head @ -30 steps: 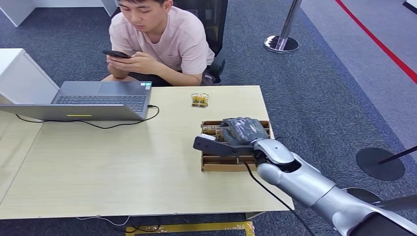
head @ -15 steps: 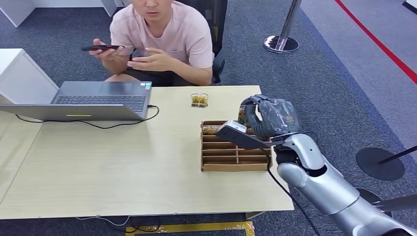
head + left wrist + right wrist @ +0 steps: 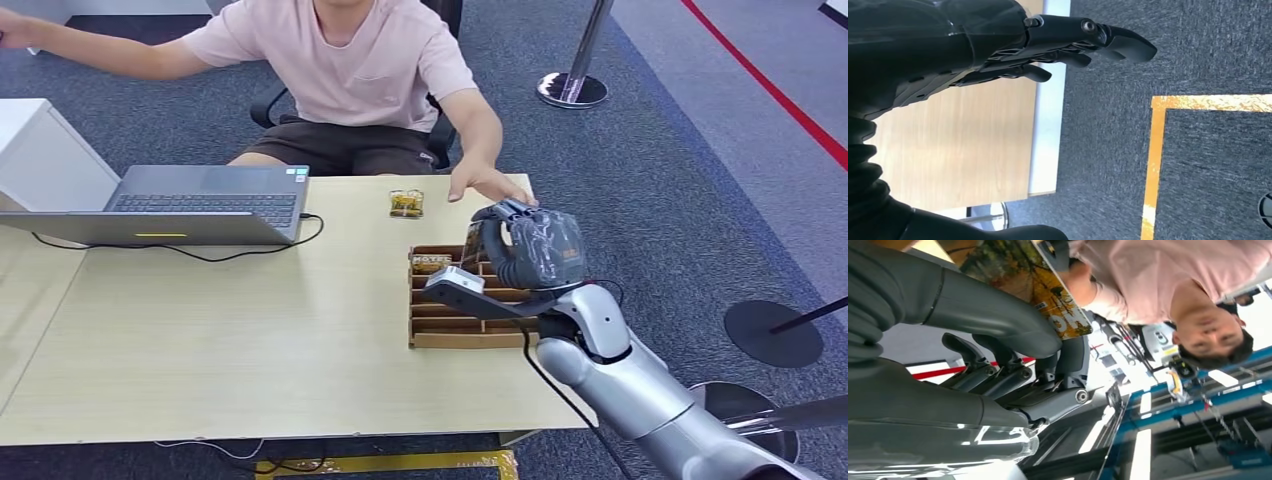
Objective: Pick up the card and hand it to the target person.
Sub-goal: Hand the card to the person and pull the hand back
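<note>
My right hand hovers above the back of the wooden tray and pinches the card between thumb and fingers. The card carries a yellow-and-green print and stands upright, facing the person in a pink shirt seated behind the table. That person's hand reaches over the table's far edge, just short of my hand. The right wrist view has my right hand wrapped around the card, with the person beyond it. My left hand hangs beside the table edge, fingers extended, holding nothing.
An open laptop with a black cable sits at the table's back left, next to a white box. A small snack packet lies behind the tray. A stanchion base and a dark floor disc stand on the carpet to the right.
My right hand lifted the card out of the tray and raised it toward the person. The person put the phone aside, stretched one arm out sideways and reached the other hand toward the card.
</note>
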`<state>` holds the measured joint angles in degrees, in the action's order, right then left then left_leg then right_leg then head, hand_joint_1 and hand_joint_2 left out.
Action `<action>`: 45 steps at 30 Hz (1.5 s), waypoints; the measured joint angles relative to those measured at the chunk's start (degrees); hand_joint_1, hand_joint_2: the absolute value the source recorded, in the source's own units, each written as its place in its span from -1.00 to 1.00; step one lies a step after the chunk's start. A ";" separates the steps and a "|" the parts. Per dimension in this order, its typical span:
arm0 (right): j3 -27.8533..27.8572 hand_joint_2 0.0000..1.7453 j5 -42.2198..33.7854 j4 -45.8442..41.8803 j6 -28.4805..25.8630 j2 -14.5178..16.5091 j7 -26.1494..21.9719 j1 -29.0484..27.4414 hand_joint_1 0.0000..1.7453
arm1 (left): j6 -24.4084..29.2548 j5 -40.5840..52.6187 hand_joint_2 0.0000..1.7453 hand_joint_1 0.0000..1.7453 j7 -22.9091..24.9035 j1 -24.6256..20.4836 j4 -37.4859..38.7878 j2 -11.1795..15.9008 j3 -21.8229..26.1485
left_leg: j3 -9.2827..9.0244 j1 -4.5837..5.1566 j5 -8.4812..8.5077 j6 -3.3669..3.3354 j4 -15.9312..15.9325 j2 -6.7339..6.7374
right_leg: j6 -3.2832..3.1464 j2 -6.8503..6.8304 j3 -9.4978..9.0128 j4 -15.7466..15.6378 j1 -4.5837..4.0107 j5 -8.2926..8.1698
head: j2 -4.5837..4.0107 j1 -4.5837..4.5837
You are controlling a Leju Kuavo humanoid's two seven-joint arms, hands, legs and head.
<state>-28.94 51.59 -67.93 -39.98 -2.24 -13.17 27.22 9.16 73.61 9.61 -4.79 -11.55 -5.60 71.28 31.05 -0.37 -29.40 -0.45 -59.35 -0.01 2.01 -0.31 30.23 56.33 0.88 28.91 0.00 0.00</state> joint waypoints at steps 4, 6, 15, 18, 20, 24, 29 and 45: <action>21.81 1.00 9.34 2.43 -0.02 11.41 -15.41 -1.62 0.76 | -0.20 0.83 1.00 -1.00 -0.57 -0.02 0.11 0.18 -0.83 | 0.05 0.01 -0.01 0.01 -0.04 -0.09 | 0.00 -0.08 0.03 0.06 0.01 0.05 | 0.00 0.00; 31.35 1.00 13.13 3.91 -0.02 16.30 -22.56 -0.79 0.76 | -0.27 1.12 1.00 -1.00 -0.60 -0.01 0.17 0.29 -1.10 | 0.09 0.01 0.00 0.02 -0.06 -0.05 | -0.01 -0.04 0.09 0.10 0.02 0.04 | 0.00 0.00; 43.37 1.00 22.78 2.70 -0.02 22.24 -26.83 2.64 0.76 | -0.88 1.75 1.00 -1.00 0.20 0.15 0.36 0.62 -1.53 | 0.09 0.00 -0.01 -0.01 -0.07 -0.11 | 0.01 -0.12 0.05 0.09 0.01 0.06 | 0.00 0.00; 45.51 1.00 24.49 3.85 -0.02 22.24 -26.47 3.83 0.76 | -1.07 1.74 1.00 -1.00 0.03 0.14 0.40 0.61 -1.52 | 0.07 0.00 -0.01 -0.02 -0.06 -0.15 | 0.02 -0.15 0.00 0.05 0.00 0.06 | 0.00 0.00; 46.27 1.00 25.61 4.59 -0.02 22.24 -26.15 4.34 0.76 | -1.11 1.75 1.00 -1.00 -0.19 0.13 0.42 0.62 -1.54 | 0.05 -0.01 -0.01 -0.02 -0.05 -0.17 | 0.02 -0.17 -0.03 0.03 0.00 0.07 | 0.00 0.00; 47.56 1.00 27.72 5.50 -0.02 22.24 -25.35 4.47 0.76 | -1.29 1.78 1.00 -1.00 -0.47 0.15 0.42 0.64 -1.59 | 0.03 -0.02 0.03 0.00 -0.02 -0.11 | -0.02 -0.10 -0.04 -0.01 -0.02 0.01 | 0.00 0.00; 47.91 1.00 29.98 7.77 -0.02 22.22 -23.55 5.45 0.76 | -1.38 1.76 1.00 -1.00 -0.67 0.18 0.53 0.63 -1.56 | 0.04 -0.02 0.03 0.01 -0.02 -0.11 | -0.02 -0.10 -0.03 -0.01 -0.02 0.00 | 0.00 0.00; 49.86 1.00 27.20 12.53 -0.02 21.56 -21.68 8.10 -1.00 | 0.29 1.07 -1.00 -1.00 -1.29 0.13 0.55 0.59 -0.80 | 0.05 0.00 0.00 -0.01 -0.05 -0.10 | 0.01 -0.09 -0.01 0.02 0.00 0.04 | 0.00 0.00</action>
<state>20.92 78.79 -55.41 -40.00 19.32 -34.85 35.32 9.45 74.68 8.32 -4.66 -10.99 -5.01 70.48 31.11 -0.37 -29.40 -0.46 -59.40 -0.11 2.01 -0.40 30.22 56.35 0.89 28.95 0.00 0.00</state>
